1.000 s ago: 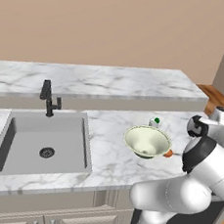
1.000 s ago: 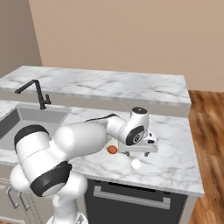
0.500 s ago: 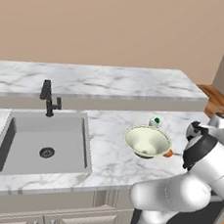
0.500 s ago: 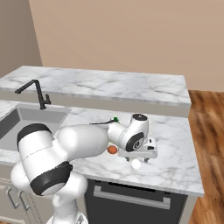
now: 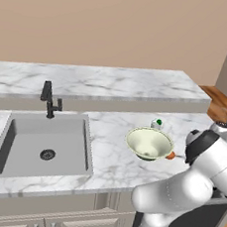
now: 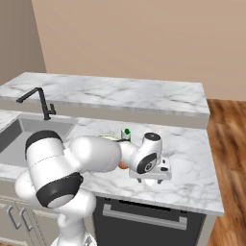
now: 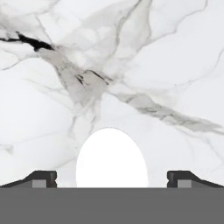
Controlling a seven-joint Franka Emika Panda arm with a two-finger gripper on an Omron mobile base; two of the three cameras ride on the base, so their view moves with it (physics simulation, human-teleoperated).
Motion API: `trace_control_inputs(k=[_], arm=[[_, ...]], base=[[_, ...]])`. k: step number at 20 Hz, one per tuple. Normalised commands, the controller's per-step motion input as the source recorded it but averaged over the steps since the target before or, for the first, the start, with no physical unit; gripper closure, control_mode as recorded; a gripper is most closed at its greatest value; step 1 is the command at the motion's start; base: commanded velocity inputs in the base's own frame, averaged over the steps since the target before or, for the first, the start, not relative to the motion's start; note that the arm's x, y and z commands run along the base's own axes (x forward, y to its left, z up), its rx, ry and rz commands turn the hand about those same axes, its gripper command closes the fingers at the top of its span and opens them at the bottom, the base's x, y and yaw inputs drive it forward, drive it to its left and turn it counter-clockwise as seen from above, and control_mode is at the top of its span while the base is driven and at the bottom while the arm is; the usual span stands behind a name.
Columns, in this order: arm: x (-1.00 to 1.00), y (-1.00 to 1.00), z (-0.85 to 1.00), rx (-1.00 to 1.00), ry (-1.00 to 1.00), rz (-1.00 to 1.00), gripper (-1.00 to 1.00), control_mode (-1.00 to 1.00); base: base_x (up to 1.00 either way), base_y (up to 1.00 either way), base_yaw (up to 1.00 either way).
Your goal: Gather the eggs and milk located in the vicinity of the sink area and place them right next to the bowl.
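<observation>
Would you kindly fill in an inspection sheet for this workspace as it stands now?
Surface: marble counter with a raised back ledge.
Job's things: bowl on the counter right of the sink; milk just behind the bowl; orange egg at the bowl's right side; white egg on the marble between the fingertips.
Clutter: nothing seen.
Grippers: gripper open, low over the counter, straddling the white egg without touching it.
Cables: nothing seen.
Surroundings: black faucet behind the sink, beige wall, wood floor to the right, cabinets below.
</observation>
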Motion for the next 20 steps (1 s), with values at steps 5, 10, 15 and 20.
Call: trace_control_inputs(k=[5, 10, 15, 20], arm=[[0.00, 0.00, -0.23, 0.01, 0.00, 0.00, -1.00, -1.00], [0.00, 0.00, -0.10, 0.00, 0.00, 0.00, 1.00, -1.00], [0.00, 0.00, 0.00, 0.00, 0.00, 0.00, 1.00, -1.00], [-0.10, 0.08, 0.11, 0.00, -0.12, 0.04, 1.00, -1.00]], base=[[0.00, 0.00, 0.00], [0.00, 0.00, 0.00], [0.00, 0.00, 0.00], [0.00, 0.00, 0.00]])
